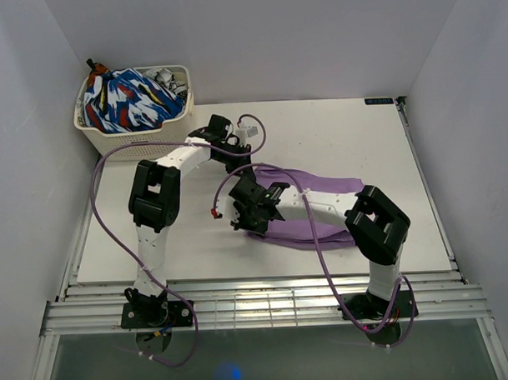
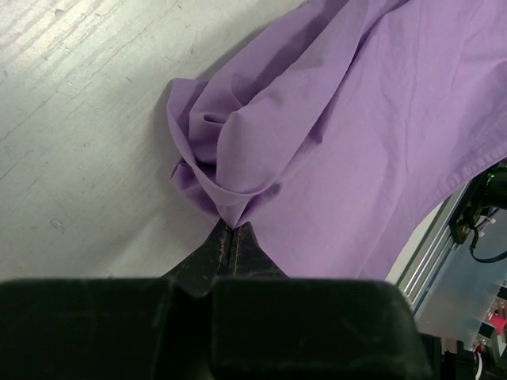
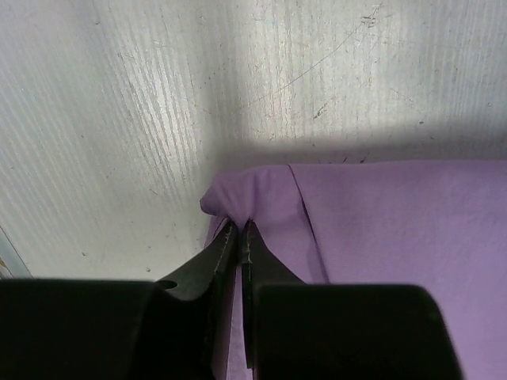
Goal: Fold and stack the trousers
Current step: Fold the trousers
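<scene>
Purple trousers point(image 1: 309, 209) lie on the white table, spread from the middle toward the right. My left gripper point(image 1: 240, 161) is shut on a bunched corner of the trousers point(image 2: 261, 150) at their far left edge; its jaws pinch the cloth point(image 2: 230, 226). My right gripper point(image 1: 253, 217) is shut on the near left corner of the trousers point(image 3: 356, 229), cloth pinched between its fingertips point(image 3: 240, 224). The two grippers hold the left edge of the trousers, the left one farther from me.
A white basket point(image 1: 102, 133) at the back left holds blue, white and red patterned clothing point(image 1: 130, 98). The table's right edge rail point(image 1: 425, 184) runs along the right. Walls enclose the table on three sides.
</scene>
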Controlling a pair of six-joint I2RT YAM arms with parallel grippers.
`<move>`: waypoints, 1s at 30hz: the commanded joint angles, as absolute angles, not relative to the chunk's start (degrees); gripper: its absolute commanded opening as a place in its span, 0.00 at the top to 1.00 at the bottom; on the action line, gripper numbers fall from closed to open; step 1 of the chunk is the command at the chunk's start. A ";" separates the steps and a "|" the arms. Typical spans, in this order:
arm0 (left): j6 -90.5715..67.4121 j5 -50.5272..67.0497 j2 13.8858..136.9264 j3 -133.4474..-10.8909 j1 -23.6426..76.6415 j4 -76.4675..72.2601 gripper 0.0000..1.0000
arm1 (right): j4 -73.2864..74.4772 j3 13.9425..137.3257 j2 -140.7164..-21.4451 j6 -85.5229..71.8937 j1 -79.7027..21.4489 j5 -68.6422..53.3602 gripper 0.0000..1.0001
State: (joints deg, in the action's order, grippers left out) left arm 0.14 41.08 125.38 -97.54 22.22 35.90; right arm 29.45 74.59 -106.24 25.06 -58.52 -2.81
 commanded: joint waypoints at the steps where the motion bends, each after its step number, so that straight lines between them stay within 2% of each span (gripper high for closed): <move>1: -1.31 42.54 125.51 -101.16 20.57 34.37 1.00 | 28.74 74.45 -104.77 25.05 -58.89 -5.27 0.92; 9: -3.16 42.19 129.46 -112.75 17.40 35.24 1.00 | 27.86 71.11 -102.83 24.61 -60.64 -8.00 0.92; 16: -2.55 42.54 130.70 -112.95 17.23 35.77 1.00 | 28.56 71.18 -102.75 24.08 -62.40 -9.84 0.92; 18: -2.02 42.80 130.08 -111.98 17.14 35.68 1.00 | 31.19 73.90 -101.61 23.21 -62.23 -8.97 0.78; 21: -1.15 42.98 128.59 -109.69 16.96 35.68 1.00 | 32.96 75.40 -95.47 22.33 -60.30 -8.61 0.47; 22: -0.88 42.80 128.15 -109.08 17.05 35.51 1.00 | 33.31 75.50 -93.71 22.06 -57.60 -10.27 0.33; 24: -0.44 42.28 126.66 -107.06 16.88 35.16 1.00 | 35.06 76.11 -88.52 21.01 -53.46 -13.08 0.26; 25: -0.35 42.19 126.22 -106.44 16.70 34.98 1.00 | 36.03 76.64 -87.37 20.48 -47.87 -17.53 0.24; 26: -0.35 42.01 125.86 -105.74 16.53 34.98 0.96 | 36.91 76.81 -85.28 19.96 -44.77 -19.67 0.24; 27: -0.53 41.66 124.90 -105.47 16.35 35.07 0.87 | 38.92 76.73 -84.30 19.86 -41.87 -21.51 0.24; 28: -0.61 41.49 124.37 -105.38 15.65 35.16 0.74 | 40.07 76.12 -83.77 20.04 -35.92 -25.80 0.23; 29: -0.88 41.05 123.50 -105.12 15.21 35.07 0.53 | 41.12 75.50 -82.45 20.21 -32.90 -27.93 0.24; 30: -1.23 41.13 122.36 -104.07 14.60 34.63 0.47 | 42.44 74.63 -81.83 20.48 -30.26 -29.43 0.24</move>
